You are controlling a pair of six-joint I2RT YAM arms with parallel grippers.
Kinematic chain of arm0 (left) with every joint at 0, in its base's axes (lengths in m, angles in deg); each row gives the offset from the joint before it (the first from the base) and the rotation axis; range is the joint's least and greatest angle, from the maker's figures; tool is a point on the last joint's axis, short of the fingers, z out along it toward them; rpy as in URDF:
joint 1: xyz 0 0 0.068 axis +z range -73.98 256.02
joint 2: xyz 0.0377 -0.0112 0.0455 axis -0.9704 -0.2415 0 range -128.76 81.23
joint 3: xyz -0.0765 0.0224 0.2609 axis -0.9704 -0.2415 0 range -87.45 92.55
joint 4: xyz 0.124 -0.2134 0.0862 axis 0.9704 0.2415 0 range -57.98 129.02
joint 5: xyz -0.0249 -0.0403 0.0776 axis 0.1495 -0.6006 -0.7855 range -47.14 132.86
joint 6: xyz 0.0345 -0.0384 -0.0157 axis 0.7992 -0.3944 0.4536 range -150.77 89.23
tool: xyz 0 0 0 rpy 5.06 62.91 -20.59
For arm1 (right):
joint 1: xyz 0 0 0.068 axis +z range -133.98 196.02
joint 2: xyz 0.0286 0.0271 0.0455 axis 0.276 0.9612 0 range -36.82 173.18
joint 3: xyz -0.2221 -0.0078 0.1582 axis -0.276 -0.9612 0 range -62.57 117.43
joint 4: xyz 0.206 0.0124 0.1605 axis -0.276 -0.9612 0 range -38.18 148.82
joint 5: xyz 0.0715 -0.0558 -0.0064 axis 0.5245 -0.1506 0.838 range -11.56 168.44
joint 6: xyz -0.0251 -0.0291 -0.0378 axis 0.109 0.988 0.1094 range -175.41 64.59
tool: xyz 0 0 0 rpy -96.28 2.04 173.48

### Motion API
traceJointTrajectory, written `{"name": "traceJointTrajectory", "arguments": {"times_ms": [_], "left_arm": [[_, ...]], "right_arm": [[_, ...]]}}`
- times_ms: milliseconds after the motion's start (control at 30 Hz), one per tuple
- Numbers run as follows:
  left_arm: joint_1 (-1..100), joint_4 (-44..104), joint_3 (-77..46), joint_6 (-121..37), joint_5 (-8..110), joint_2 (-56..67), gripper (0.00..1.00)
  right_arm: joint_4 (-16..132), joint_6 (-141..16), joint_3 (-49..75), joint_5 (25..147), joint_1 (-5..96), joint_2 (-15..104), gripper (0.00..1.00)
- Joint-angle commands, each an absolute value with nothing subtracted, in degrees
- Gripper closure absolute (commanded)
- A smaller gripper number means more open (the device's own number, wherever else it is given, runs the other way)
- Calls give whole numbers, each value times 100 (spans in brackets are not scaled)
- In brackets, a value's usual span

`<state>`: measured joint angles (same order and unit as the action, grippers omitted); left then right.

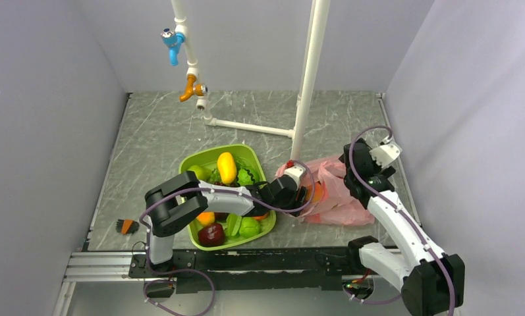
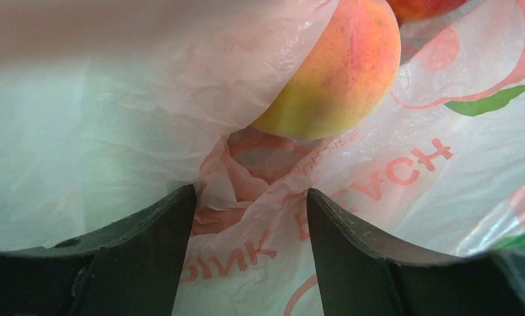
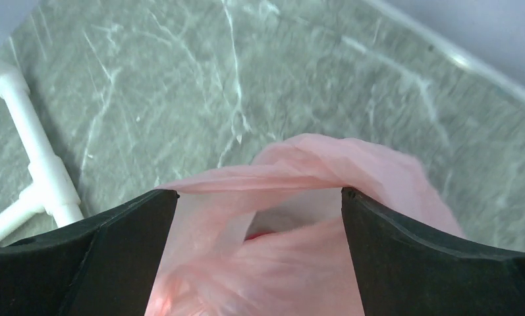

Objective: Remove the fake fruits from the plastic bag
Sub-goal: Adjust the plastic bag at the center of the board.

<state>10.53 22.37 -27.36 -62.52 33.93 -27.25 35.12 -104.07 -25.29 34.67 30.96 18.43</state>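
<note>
Left fingers: the left gripper stands apart, holding nothing, with crumpled bag film bunched in the gap.
Just beyond them: the peach lies ahead and a little to the right of the gap in the wrist view, apart from both fingertips and half tucked under a fold of film.
Peach shape: close to round, so no long axis to line up with, I'd say.
Behind the peach: a red fruit peeps in at the frame's edge, probably the apple; the green one I cannot see.
Bag: the plastic bag lies on the table just right of the green tray, its mouth facing left toward the left arm.
Right fingers: the right gripper is spread wide over the bag's far right side, a loose fold of film between the fingers but not pinched.
Nearer arm: the left, already inside the mouth.
What the move turns on: my guess is going forward and slightly right, getting past the fold to straddle the peach.
</note>
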Motion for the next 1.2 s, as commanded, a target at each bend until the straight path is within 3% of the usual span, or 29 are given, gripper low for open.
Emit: {"name": "traceJointTrajectory", "arguments": {"times_ms": [0, 233, 433, 600, 667, 833, 933, 1000, 1167], "left_arm": [[1037, 2562, -2833, -6258, 3185, -2417, 31], [943, 2751, -2423, -5912, 3388, -2313, 30], [940, 2475, -2501, -5969, 3439, -2296, 30], [940, 2375, -2556, -5967, 3394, -2239, 30], [940, 2335, -2578, -5977, 3411, -2247, 30], [938, 2259, -2582, -5995, 3464, -2302, 30], [940, 2290, -2555, -5986, 3477, -2326, 30], [944, 2277, -2577, -6002, 3466, -2320, 30], [949, 2193, -2670, -6063, 3489, -2309, 30]], "right_arm": [[3200, -9580, -1892, 2953, 3039, 1734, 1], [2005, -8799, -1155, 6539, 3238, 1295, 1], [1531, -8513, -783, 8043, 3250, 77, 1], [650, -9053, -967, 7564, 3252, -16, 1], [684, -8677, -1088, 7942, 3253, 40, 2], [1950, -8313, -1547, 8889, 3258, -592, 7], [2524, -8626, -2071, 9430, 3260, -304, 16], [2811, -8757, -2334, 9292, 3259, -113, 21], [3696, -8416, -2945, 8965, 3255, -379, 22]]}}
